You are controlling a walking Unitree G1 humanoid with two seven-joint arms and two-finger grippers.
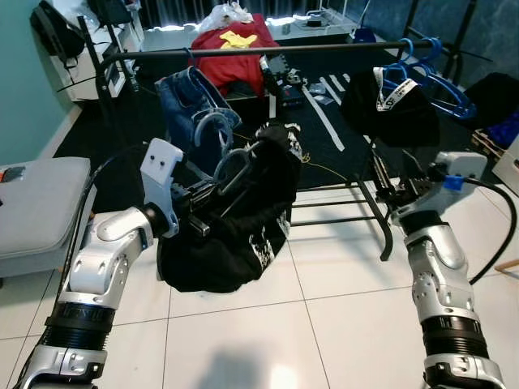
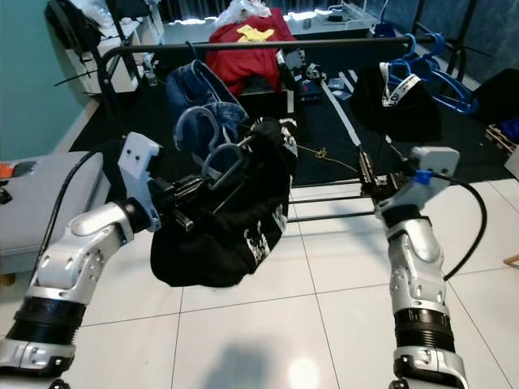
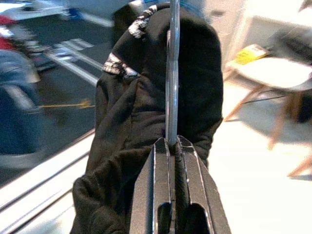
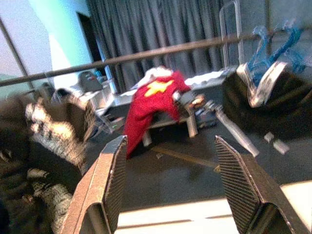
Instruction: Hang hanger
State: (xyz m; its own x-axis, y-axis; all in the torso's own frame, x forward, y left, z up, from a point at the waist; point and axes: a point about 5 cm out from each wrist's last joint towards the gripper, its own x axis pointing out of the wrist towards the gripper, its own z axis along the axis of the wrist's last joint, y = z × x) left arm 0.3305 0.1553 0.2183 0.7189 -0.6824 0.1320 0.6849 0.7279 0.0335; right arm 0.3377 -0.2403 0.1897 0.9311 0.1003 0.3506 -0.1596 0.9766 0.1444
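My left gripper [image 1: 212, 193] is clamped on a grey hanger [image 1: 235, 166] carrying a black garment [image 1: 235, 235] w/ white print, held up in front of me, short of the black clothes rail [image 1: 268, 50] and below it. Garment sags in a bundle over white floor tiles [image 1: 324, 324]. My right gripper [image 1: 388, 193] is raised beside the rack's lower bars, fingers [image 4: 114, 180] spread wide, nothing between them. On the rail: jeans [image 1: 190, 97] on the left, another black top [image 1: 389, 109] and blue hangers [image 1: 434, 77] on the right. Red shirt [image 1: 231, 49] lies beyond the rail.
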